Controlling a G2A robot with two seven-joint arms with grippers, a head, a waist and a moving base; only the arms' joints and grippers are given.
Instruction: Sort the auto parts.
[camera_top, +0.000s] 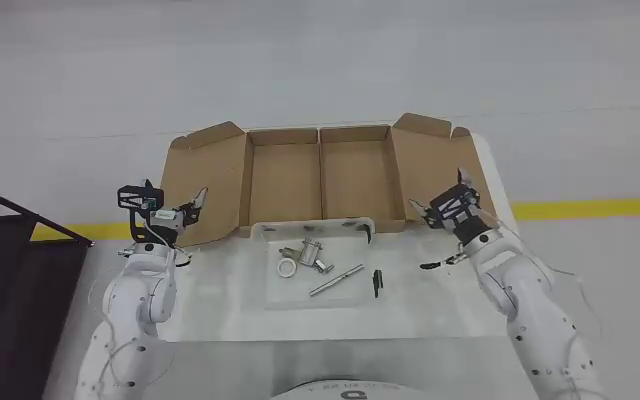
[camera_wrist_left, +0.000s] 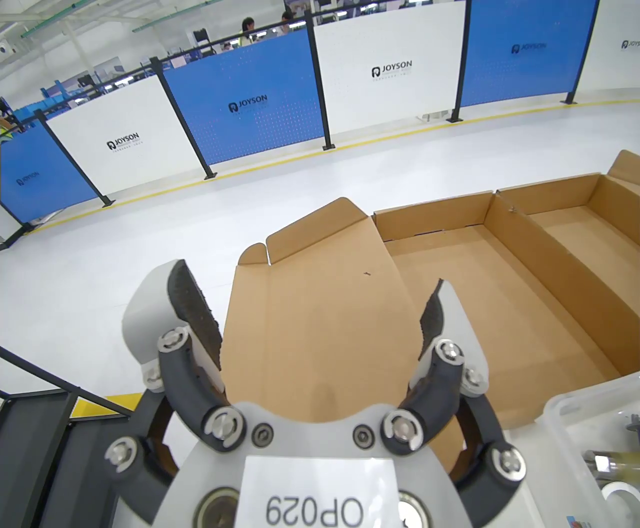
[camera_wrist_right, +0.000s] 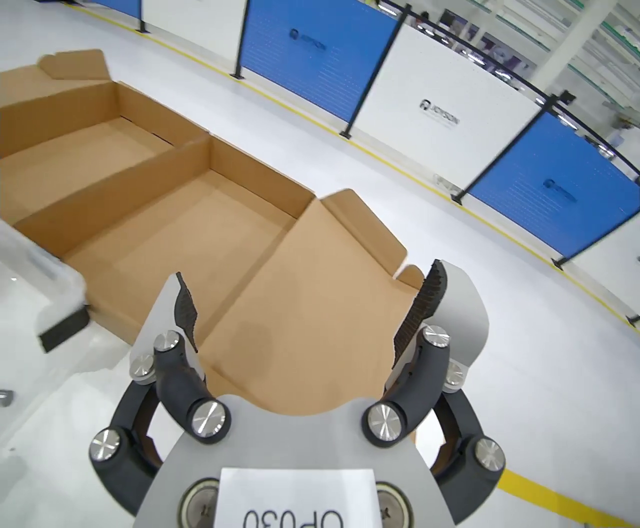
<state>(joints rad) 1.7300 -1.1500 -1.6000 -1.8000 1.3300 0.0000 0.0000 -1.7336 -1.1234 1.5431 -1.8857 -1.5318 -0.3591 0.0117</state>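
A clear plastic tray (camera_top: 270, 296) lies at the middle of the white table. In it are a white ring (camera_top: 286, 269), a metal fitting (camera_top: 313, 252) and a thin metal rod (camera_top: 336, 280). A small black part (camera_top: 377, 282) lies on the table just right of the tray. Behind the tray stands a two-compartment cardboard box (camera_top: 321, 180). My left gripper (camera_top: 172, 200) (camera_wrist_left: 310, 290) hovers open over the box's left flap (camera_wrist_left: 310, 280), holding nothing. Over the right flap (camera_wrist_right: 300, 280) my right gripper (camera_top: 440, 195) (camera_wrist_right: 307, 272) is open too, with nothing between its fingers.
The small black piece (camera_top: 432, 266) beside the right arm is part of the arm. A black frame (camera_top: 30, 225) stands off the table's left side. The tray's corner (camera_wrist_left: 575, 415) sits close to the left gripper, and its other end (camera_wrist_right: 50, 280) shows near the right one.
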